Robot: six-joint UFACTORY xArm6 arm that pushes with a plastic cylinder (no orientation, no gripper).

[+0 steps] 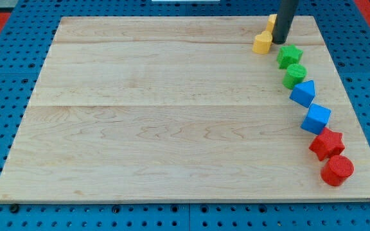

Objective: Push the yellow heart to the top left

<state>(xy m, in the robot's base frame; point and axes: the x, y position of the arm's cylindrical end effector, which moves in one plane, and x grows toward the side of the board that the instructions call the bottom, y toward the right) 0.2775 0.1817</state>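
Taking the yellow heart (262, 43) as landmark and reading from the view's bottom upward: farthest below it and to its right sits a red round block (337, 171), then a red star (327, 143), a blue cube (316, 119), a blue wedge-like block (304, 93), a green rounded block (294, 76) and, just below-right of the heart, a green star (289, 56). They form a curved line along the right edge of the worktop (159, 122).

The heart itself lies near the worktop's top edge, well to the right of centre — far from the top left corner it is meant for. My tip (279, 42) stands just to the heart's right, touching or nearly so; there is no end effector that opens or closes here, only the rod, so nothing is gripped.

I judge the push to be at its start. The next move calls for a long, steady slide toward the view's left, staying behind the heart's middle so it does not spin away.

A second yellow piece (272, 20) peeks out behind the rod — mostly hidden, shape unclear.
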